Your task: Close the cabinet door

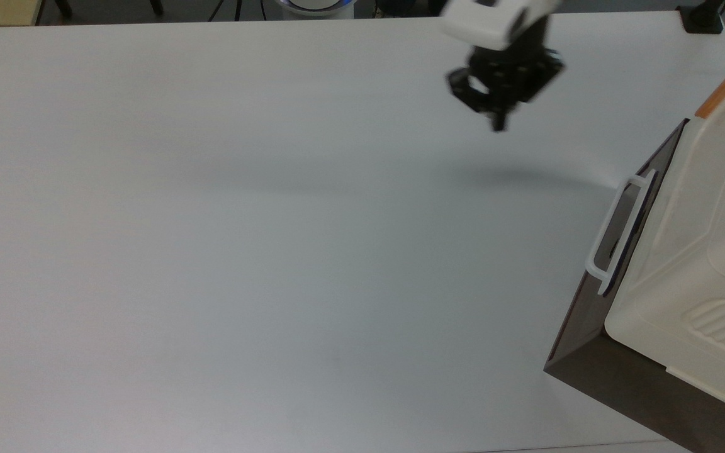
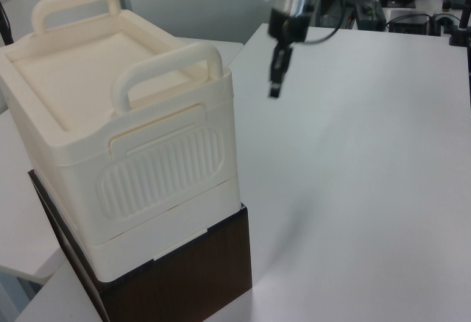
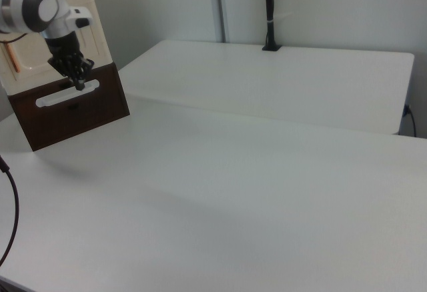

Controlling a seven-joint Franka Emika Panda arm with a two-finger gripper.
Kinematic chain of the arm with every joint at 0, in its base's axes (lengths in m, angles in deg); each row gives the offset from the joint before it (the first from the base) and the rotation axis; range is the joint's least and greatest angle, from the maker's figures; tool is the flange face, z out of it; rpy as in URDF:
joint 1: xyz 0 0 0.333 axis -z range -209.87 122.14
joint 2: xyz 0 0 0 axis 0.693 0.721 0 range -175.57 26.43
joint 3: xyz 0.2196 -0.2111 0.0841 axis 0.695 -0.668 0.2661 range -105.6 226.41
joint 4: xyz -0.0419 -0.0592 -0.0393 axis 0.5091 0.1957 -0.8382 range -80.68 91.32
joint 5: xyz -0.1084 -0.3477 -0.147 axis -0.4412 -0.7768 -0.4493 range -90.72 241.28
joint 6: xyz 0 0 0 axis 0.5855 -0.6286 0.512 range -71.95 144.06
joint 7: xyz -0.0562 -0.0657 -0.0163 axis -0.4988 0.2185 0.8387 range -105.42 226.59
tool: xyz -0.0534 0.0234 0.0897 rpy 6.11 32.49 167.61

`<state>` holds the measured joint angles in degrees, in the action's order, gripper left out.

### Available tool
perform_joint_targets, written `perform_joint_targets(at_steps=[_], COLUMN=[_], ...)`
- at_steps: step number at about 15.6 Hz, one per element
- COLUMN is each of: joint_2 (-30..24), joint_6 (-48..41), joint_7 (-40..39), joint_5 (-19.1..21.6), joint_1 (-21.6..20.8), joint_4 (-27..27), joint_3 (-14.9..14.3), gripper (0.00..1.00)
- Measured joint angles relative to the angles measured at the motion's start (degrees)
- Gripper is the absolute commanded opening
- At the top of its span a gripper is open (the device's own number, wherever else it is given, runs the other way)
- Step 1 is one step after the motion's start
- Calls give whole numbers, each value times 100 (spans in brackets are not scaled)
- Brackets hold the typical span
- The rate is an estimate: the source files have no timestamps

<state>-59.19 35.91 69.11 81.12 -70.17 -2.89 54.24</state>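
The cream cabinet (image 2: 132, 131) stands on a dark brown base (image 2: 191, 278) at the top view's right edge. Its cream cabinet door (image 1: 683, 207) lies flat along the cabinet's front, with the copper-orange bar handle (image 1: 722, 89) at its far end. In the right view the cabinet door (image 3: 100, 44) and its handle (image 3: 11, 59) sit above the dark panel. My gripper (image 1: 498, 123) hangs in the air above the table, well to the top view's left of the cabinet. Its fingers are shut on nothing. The left view has the gripper (image 2: 274, 90) pointing down, clear of the cabinet's corner.
The dark grey-brown panel with a white loop handle (image 1: 617, 236) faces the table below the cream door. The white table (image 1: 243, 251) stretches wide to the top view's left. A black post (image 3: 269, 12) stands at the table's far edge in the right view.
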Motion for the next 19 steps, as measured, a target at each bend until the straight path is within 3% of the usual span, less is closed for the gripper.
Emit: perform_joint_targets(at_steps=[1,3,5,6,7,11,19], joint_2=[-173,-489,-721,-858,-997,-1473,-1916], joint_6=[-580,-1488,-1835,-1930,-1971,-1978,-1978], joint_7=[-127,-275,-450,-552,-610,-639,-829], joint_5=[0,-24,-191,-321,-475,-815,-832], joint_1=[251,708,1028,1197,1353,1855,2385], joint_4=[32,84,221,351,499,965,1085], joint_3=[-2,-1,2,13,38,173,207], gripper=[22,46,73,95,100,100,100])
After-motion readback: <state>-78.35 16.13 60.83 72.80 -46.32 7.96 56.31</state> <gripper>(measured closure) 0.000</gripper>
